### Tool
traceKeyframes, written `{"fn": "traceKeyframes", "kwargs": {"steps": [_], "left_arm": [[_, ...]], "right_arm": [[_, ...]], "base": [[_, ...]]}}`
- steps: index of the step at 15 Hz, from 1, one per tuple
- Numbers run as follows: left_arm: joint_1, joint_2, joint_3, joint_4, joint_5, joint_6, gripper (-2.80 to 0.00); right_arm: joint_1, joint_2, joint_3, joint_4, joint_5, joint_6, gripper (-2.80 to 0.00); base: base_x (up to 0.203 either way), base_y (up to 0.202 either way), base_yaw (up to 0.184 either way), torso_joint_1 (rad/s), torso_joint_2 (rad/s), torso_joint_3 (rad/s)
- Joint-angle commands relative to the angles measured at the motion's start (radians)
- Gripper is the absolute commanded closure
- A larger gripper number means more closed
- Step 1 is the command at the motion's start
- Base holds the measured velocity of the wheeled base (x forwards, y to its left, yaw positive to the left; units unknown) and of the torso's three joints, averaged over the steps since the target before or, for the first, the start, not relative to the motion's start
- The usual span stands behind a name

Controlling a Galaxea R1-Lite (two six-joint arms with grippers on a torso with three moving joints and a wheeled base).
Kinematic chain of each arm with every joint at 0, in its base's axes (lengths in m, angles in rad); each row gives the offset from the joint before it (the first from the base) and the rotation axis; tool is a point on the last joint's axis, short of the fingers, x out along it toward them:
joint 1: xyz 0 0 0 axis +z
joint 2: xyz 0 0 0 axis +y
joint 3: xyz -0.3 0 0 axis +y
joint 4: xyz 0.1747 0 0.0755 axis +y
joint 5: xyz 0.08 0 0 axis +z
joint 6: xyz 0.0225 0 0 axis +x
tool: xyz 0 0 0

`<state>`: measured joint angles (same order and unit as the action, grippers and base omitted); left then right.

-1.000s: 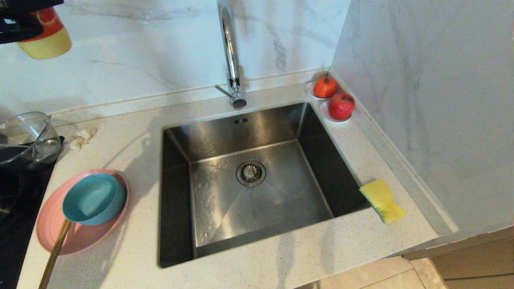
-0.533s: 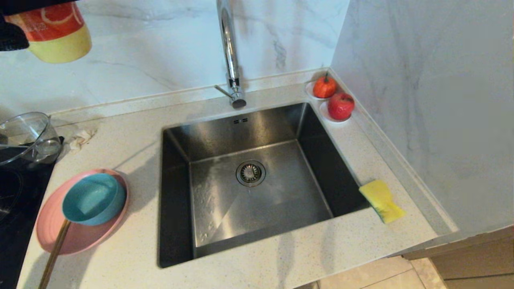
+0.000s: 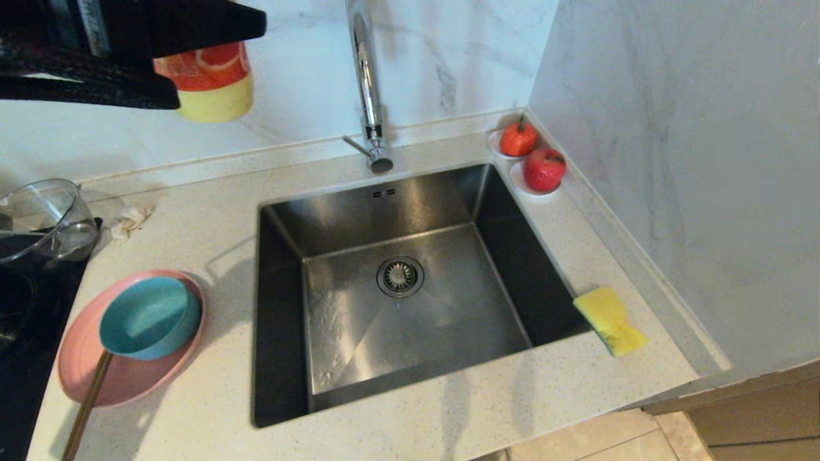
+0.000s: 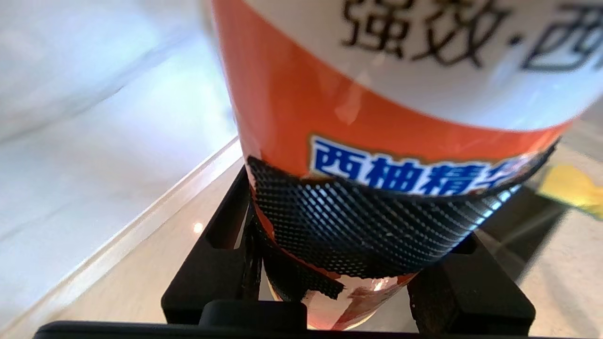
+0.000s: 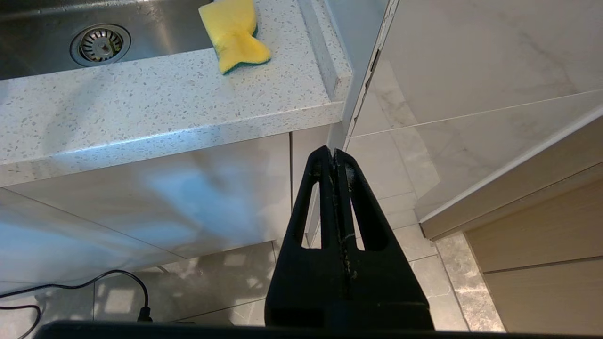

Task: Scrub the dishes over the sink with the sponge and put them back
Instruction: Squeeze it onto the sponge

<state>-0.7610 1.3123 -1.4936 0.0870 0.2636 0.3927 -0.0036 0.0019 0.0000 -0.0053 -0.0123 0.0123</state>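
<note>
Marble-walled surface (image 3: 211,211): left claw (image 3: 160,70), gripping the detergent bottle (image 3: 211,86), has swung sinkward; right claw (image 5: 335,157) closed, parked; dishes unscrubbed.

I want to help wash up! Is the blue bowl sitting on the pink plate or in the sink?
On the plate. The blue bowl rests on the pink plate on the counter, left of the sink, which holds no dishes.

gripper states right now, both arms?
Left gripper: closed on the orange detergent bottle, high by the wall.
Right gripper: shut, empty, higher than the counter.
</note>
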Motion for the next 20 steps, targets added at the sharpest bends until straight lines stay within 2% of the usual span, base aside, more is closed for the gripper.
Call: {"fn": "traceKeyframes", "kwargs": {"steps": [1,3,8,11,20], "left_arm": [[-0.051,0.076,-0.042,0.000,0.002,0.009,0.00],[-0.104,0.127,-0.058,-0.002,0.002,0.011,0.00],[-0.165,0.222,-0.141,-0.003,0.003,0.012,0.00],[-0.195,0.284,-0.165,0.000,0.003,0.017,0.00],[-0.253,0.556,-0.185,-0.002,0.022,0.082,0.00]], "right_arm": [[0.001,0.001,0.000,-0.001,0.000,0.000,0.00],[0.000,0.001,0.000,-0.001,0.000,0.000,0.00],[0.000,0.001,0.000,-0.001,0.000,0.000,0.00],[0.001,0.001,0.000,-0.001,0.000,0.000,0.00],[-0.001,0.001,0.000,-0.001,0.000,0.000,0.00]], "base": [[0.000,0.000,0.000,0.000,0.00,0.000],[0.000,0.000,0.000,0.000,0.00,0.000],[0.000,0.000,0.000,0.000,0.00,0.000],[0.000,0.000,0.000,0.000,0.00,0.000],[0.000,0.000,0.000,0.000,0.00,0.000]]}}
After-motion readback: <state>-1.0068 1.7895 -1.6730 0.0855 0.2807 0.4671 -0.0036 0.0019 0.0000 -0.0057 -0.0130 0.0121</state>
